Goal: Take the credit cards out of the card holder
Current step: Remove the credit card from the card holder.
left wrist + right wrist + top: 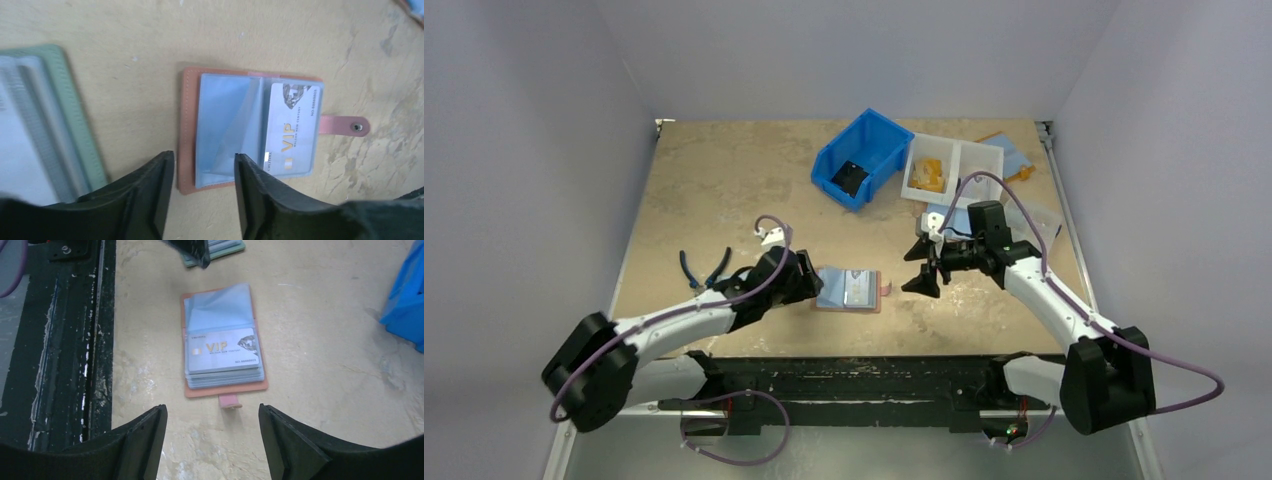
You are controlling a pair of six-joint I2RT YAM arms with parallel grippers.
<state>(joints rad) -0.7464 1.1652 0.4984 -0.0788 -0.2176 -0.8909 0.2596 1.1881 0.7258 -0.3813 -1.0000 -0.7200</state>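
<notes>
The card holder (pixel 849 290) lies open and flat on the table, salmon-brown with light-blue clear sleeves and a pink snap tab (pixel 345 125). A silver "VIP" card (pixel 291 130) sits in the top sleeve of its tab half, above a stack of further sleeves (pixel 223 375). My left gripper (pixel 809 283) is open and empty, and its fingertips (pixel 205 157) straddle the holder's near corner on the side away from the tab. My right gripper (pixel 924 268) is open and empty, just off the tab end (pixel 212 410), not touching the holder (pixel 222 340).
A mint-green card folder (pixel 50 125) lies close beside the holder, under my left arm. Blue-handled pliers (pixel 702 268) lie to the left. A blue bin (pixel 864 155) and white trays (pixel 952 170) stand at the back. The black front rail (pixel 60 340) runs alongside.
</notes>
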